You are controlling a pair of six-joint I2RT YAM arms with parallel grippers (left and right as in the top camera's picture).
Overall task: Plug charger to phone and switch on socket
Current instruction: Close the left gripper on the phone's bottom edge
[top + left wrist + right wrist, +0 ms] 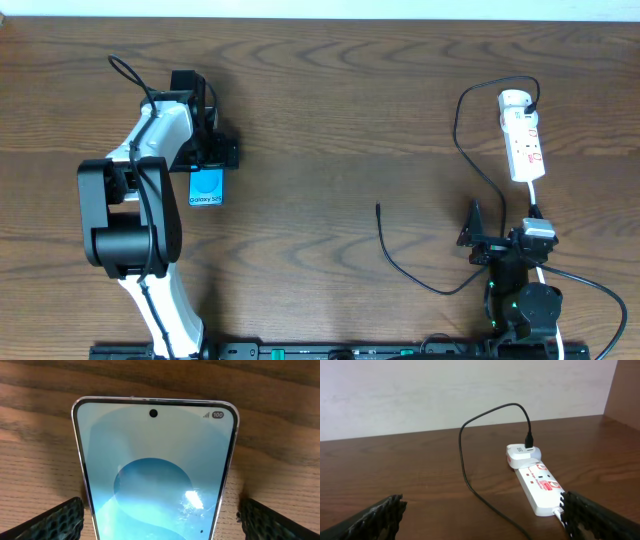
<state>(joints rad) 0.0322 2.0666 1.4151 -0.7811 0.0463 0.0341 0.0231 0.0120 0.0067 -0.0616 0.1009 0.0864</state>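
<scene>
From overhead: left gripper [207,168] stretched far forward over the phone [206,187], probably to steady it for plugging. Right gripper [470,232] tucked near its base, pointing forward, beside the charger [400,268], with the loose tip mid-table, well apart from the phone. From the left wrist: jaws spread, straddling the screen. From the right wrist: jaws spread, empty, facing the socket [537,482], charger already plugged in at the far end.

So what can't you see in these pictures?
- Phone: overhead, partly hidden under the left arm. The left wrist view cuts off its lower end, so no charging port shows.
- Socket switches: too small in both views to tell on or off.
- Charger tip: too tiny overhead.
</scene>
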